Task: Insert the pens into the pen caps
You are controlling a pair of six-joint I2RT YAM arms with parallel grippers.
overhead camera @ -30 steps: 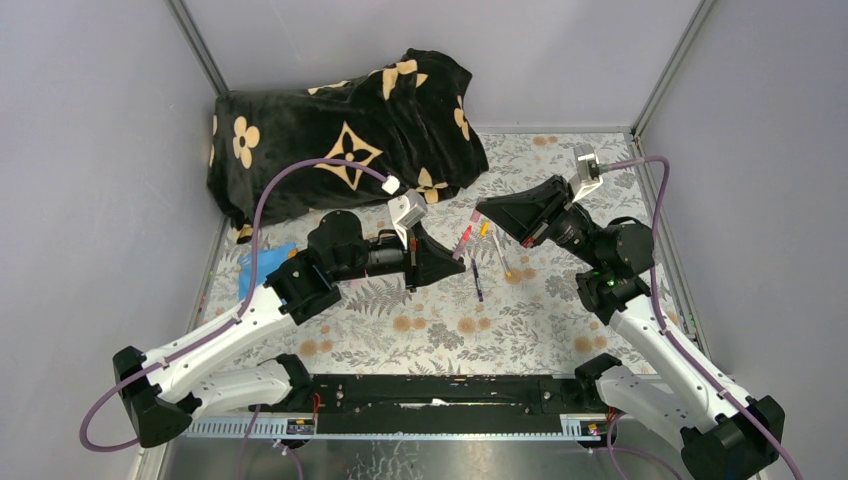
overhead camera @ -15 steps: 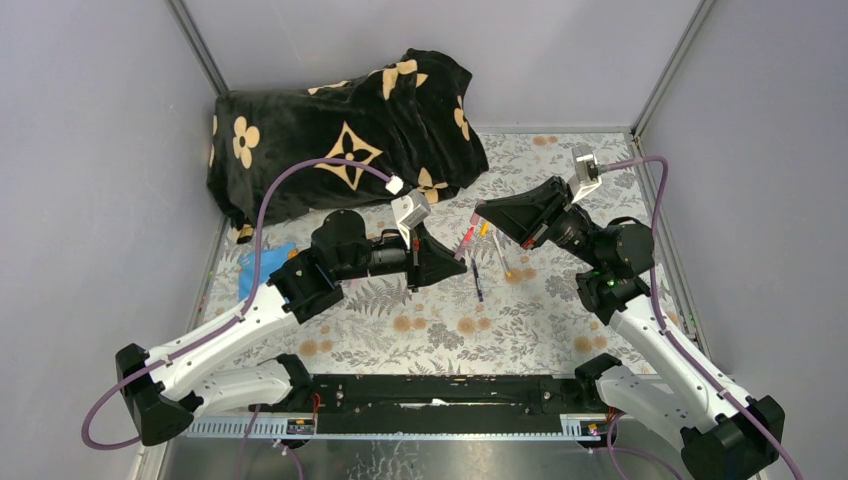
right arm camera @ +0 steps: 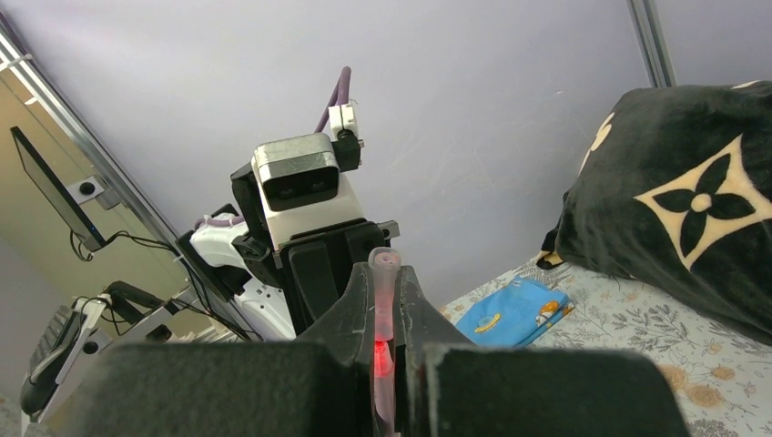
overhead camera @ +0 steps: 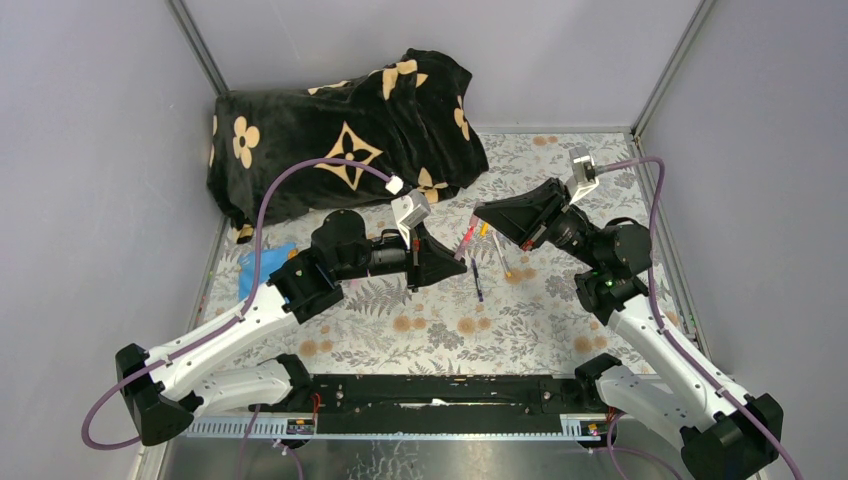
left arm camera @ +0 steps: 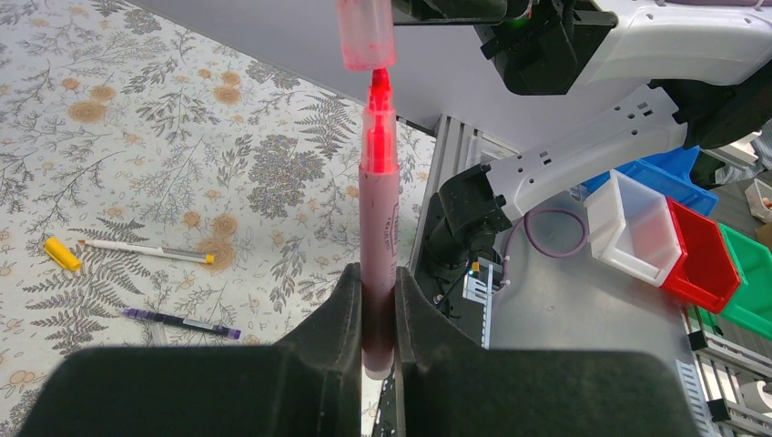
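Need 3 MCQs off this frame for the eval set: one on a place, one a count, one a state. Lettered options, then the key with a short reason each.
1. Where is the orange-yellow cap?
A. on the table, near the white pen's end
B. fitted on that pen
C. lifted in the air

2. How many pens lie loose on the table in the left wrist view?
A. one
B. two
C. four

3. What state is the pink pen in?
A. fully capped
B. clamped in the left gripper, nib at the pink cap's mouth
C. lying loose on the table

Key:
1 A: the cap lies on the floral surface just off the white pen's end.
2 B: only the white pen and the dark pen lie there.
3 B: the barrel is outside the cap, which the right gripper holds.
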